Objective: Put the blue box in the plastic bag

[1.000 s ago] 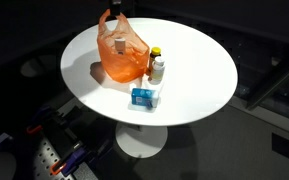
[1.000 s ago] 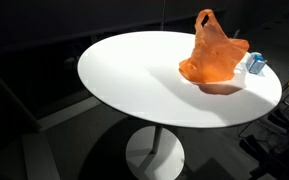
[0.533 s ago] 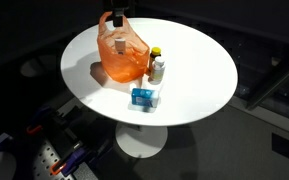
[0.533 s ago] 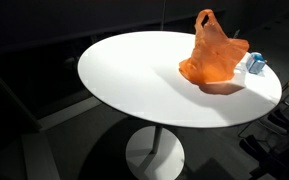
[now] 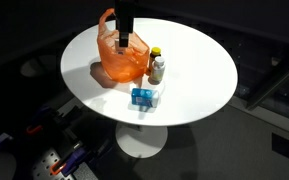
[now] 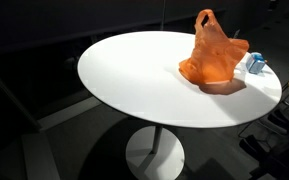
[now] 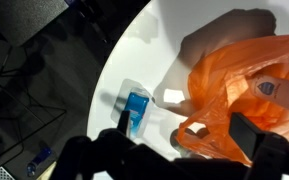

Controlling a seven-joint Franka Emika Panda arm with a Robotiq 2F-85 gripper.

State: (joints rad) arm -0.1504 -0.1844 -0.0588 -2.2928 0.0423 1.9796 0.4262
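Observation:
The blue box (image 5: 144, 97) lies on the round white table (image 5: 199, 75) near its front edge, in front of the plastic bag (image 5: 121, 60). The orange bag stands upright with its handles up. In an exterior view the box (image 6: 255, 65) sits behind the bag (image 6: 214, 55). My gripper (image 5: 123, 43) hangs above the bag's mouth. In the wrist view my gripper (image 7: 189, 135) is open and empty, with dark fingers (image 7: 252, 130) wide apart over the bag (image 7: 244, 90). The blue box (image 7: 135, 110) lies by the tip of the left one.
A small white bottle (image 5: 158, 70) and a yellow-capped bottle (image 5: 155, 52) stand right beside the bag. The table edge (image 7: 104, 80) drops to a dark floor with cables. The table's far half (image 6: 134, 70) is bare white.
My gripper has come down from the top of the exterior view and now hangs over the bag's handles. The box, bag and bottles have not moved.

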